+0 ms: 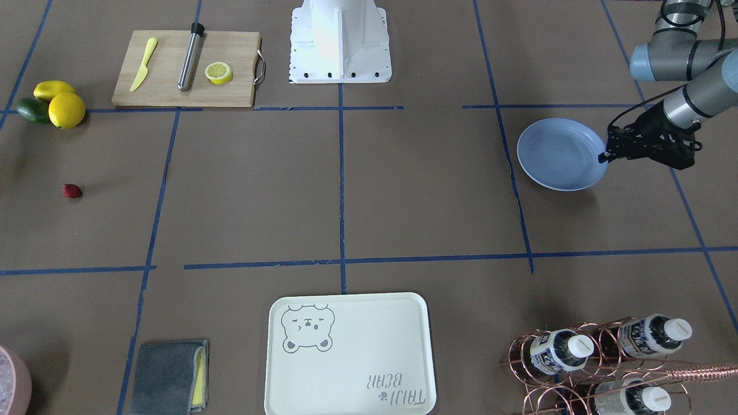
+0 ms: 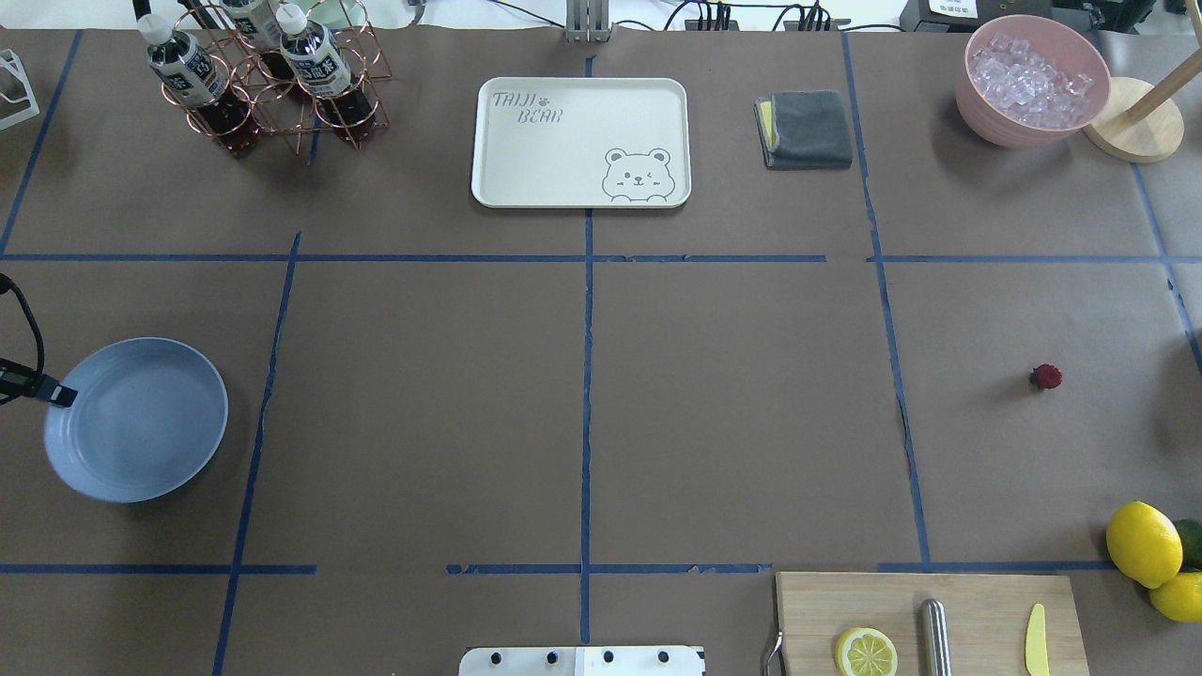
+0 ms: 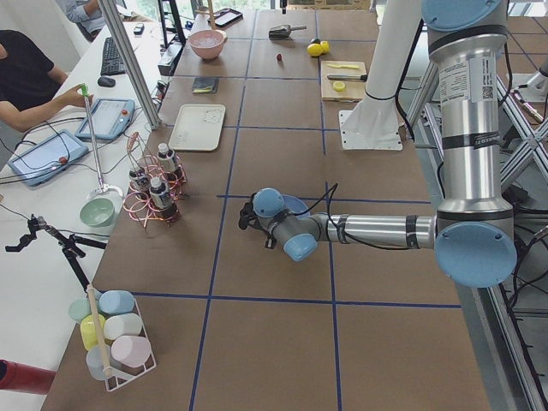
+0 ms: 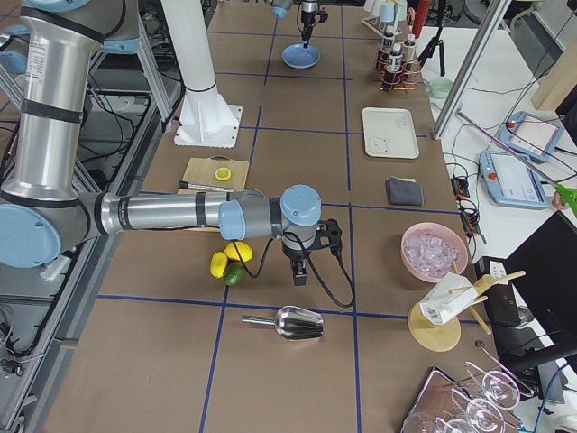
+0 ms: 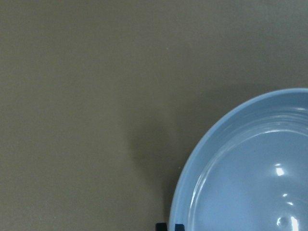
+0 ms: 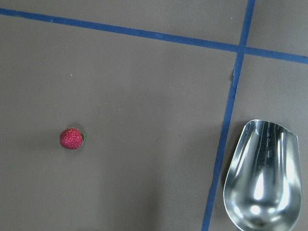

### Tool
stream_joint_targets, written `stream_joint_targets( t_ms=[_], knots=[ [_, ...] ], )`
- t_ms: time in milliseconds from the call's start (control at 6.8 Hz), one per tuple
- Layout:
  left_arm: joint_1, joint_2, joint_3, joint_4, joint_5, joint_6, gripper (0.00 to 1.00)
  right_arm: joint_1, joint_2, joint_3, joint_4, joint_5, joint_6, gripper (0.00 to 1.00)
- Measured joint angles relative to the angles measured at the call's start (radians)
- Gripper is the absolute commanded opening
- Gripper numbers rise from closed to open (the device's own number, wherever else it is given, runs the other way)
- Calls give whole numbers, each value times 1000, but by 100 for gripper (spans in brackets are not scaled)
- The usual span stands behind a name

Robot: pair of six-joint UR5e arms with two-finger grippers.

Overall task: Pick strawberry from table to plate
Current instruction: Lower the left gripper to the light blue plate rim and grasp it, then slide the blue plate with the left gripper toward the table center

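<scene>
Nearest the robot's base, on its right side, a wooden cutting board point(image 1: 167, 92) carries a yellow knife point(image 1: 143, 64), a steel rod point(image 1: 190, 56) and a half lemon point(image 1: 218, 72). Just off the board's outer end, two lemons point(image 1: 64, 108) and an avocado point(image 1: 30, 109) lie bunched together. Further out, in the middle band of the table point(image 2: 732, 422), the strawberry point(image 1: 72, 191) lies alone on the brown paper toward the robot's right end, off the blue tape lines. The right gripper point(image 4: 298, 273) hangs pointing straight down over the table in this area. It shows only in the right side view, and it is wide open and holds nothing. Its wrist camera looks down on the strawberry, with a metal scoop point(image 6: 262, 178) on the other side of a tape line. In the same band, at the robot's left end and well apart from the strawberry, sits the light-blue plate point(image 1: 553, 144). The left gripper point(image 1: 605, 155) is low at the plate's outer rim, with its dark fingertips right at the rim's edge. It is clamped on the rim. Farthest from the robot stand a copper rack of bottles point(image 2: 254, 103), a cream bear-printed tray point(image 2: 563, 150), a folded grey cloth point(image 2: 812, 127) and a pink bowl of ice point(image 2: 986, 122).
</scene>
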Motion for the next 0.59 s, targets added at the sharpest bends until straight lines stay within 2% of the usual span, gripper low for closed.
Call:
stream_joint_targets(
  t_ms=[294,441,588],
  knots=[
    [38,-128,-80,-3,-31,-327,0,0,0,0,0,0,0,100],
    [114,-221,-102,-2,-15,-494,0,0,0,0,0,0,0,100],
    [216,-320,-102,0,50,-651,0,0,0,-1,0,0,0,100]
  ],
)
